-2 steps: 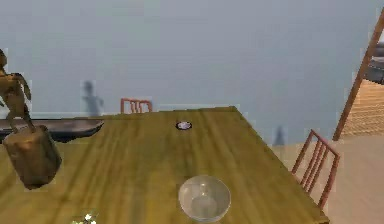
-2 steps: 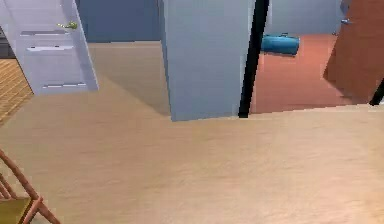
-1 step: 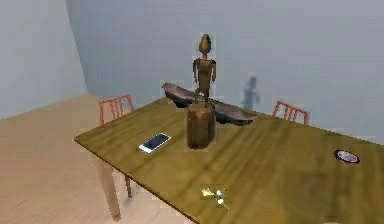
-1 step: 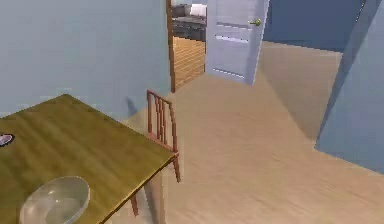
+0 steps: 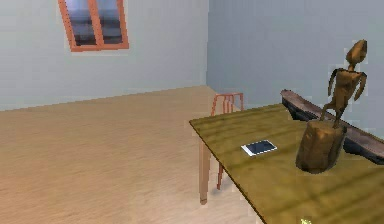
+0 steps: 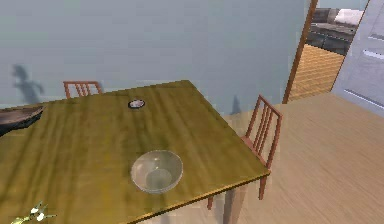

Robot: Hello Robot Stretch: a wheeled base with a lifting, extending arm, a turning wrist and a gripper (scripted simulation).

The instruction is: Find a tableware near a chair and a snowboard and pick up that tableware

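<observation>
Bowl [image 6: 156, 171] | located near table [image 6: 90, 130] edge, chair [image 6: 262, 130] nearby | risk: bowl could be pushed off by a misjudged approach | end effector state cannot be determined

A wooden figure statue [image 5: 322, 145] and a small tablet [image 5: 259, 148] sit on the wooden table [image 5: 240, 178].

Table [image 6: 90, 130] wood, smooth w/ a bit of shine; bowl [image 6: 156, 171] clear glass; chair [image 6: 263, 128] red-brown wood; statue [image 5: 330, 115] brown wood; floor [image 5: 100, 150] pale wood.
</observation>
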